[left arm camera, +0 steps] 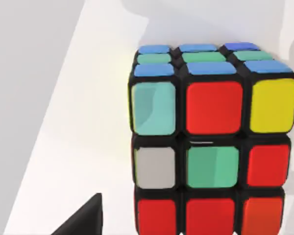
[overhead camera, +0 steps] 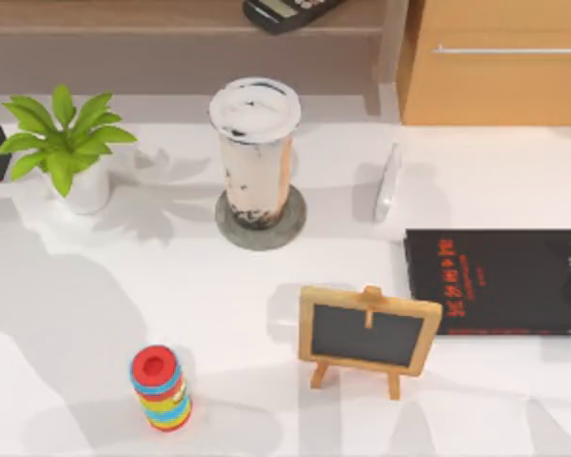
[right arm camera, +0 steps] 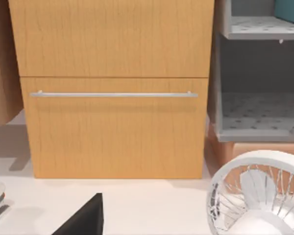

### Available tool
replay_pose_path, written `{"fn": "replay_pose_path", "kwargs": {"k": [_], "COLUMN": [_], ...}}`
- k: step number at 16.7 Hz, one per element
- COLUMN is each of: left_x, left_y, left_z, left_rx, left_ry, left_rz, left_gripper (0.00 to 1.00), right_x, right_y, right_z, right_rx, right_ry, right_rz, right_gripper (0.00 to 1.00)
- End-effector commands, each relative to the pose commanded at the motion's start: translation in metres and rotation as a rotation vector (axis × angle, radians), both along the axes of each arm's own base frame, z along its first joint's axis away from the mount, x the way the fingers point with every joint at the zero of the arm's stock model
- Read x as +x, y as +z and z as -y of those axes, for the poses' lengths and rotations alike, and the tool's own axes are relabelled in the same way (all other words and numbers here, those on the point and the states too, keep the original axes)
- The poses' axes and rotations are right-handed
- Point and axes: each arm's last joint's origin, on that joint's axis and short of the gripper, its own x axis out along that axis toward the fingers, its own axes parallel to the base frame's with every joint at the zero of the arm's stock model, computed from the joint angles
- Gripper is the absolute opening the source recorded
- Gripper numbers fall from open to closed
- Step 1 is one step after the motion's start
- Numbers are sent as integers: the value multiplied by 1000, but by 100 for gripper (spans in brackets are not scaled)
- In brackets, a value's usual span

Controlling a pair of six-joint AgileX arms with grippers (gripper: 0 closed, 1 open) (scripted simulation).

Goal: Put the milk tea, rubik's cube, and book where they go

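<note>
The milk tea point(overhead camera: 255, 152), a tall clear cup with a white lid and dark pearls, stands upright on a grey round coaster point(overhead camera: 261, 227) at the table's back middle. In the left wrist view the rubik's cube point(left arm camera: 210, 142) rests close up on the white table, and a dark part of my left gripper point(left arm camera: 83, 220) shows just before it, apart from it. A dark part of my right gripper point(right arm camera: 85, 218) hangs over the table in front of a wooden drawer cabinet point(right arm camera: 112, 93). A teal corner point(right arm camera: 290, 10) sits on a grey shelf; it is not the black book.
A potted plant point(overhead camera: 67, 143) stands at the back left. A small chalkboard easel point(overhead camera: 366, 333) and a ring-stack toy point(overhead camera: 160, 388) are near the front. A thin black book with red characters point(overhead camera: 500, 281) lies at the right, a white mouse point(overhead camera: 388, 181) behind it. A white fan point(right arm camera: 259, 196) stands beside the cabinet.
</note>
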Motion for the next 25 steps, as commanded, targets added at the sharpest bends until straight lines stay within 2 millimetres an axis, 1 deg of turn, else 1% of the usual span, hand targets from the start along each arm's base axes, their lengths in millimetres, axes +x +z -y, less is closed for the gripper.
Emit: {"fn": "replay_pose_path", "kwargs": {"k": [2, 7, 9, 13, 14, 15, 18, 25], "left_x": [-5, -5, -5, -4, -5, -5, -5, -5], "left_y": [-1, -1, -13, -50, -57, -60, -61, -61], "left_z": [-7, -6, -7, -7, -7, -7, -7, -7], "left_rx": [-23, -21, -25, -20, -22, -23, -23, -23], "left_ry": [29, 26, 29, 29, 29, 29, 29, 29], "left_rz": [-17, -16, -19, -12, -15, -16, -17, -17], "left_gripper": [100, 100, 100, 100, 100, 100, 100, 47], "right_x": [0, 0, 0, 0, 0, 0, 0, 0], "right_y": [0, 0, 0, 0, 0, 0, 0, 0], "right_z": [0, 0, 0, 0, 0, 0, 0, 0], "right_rx": [0, 0, 0, 0, 0, 0, 0, 0], "right_ry": [0, 0, 0, 0, 0, 0, 0, 0], "right_rz": [0, 0, 0, 0, 0, 0, 0, 0], "right_gripper": [100, 100, 100, 100, 100, 100, 100, 100]}}
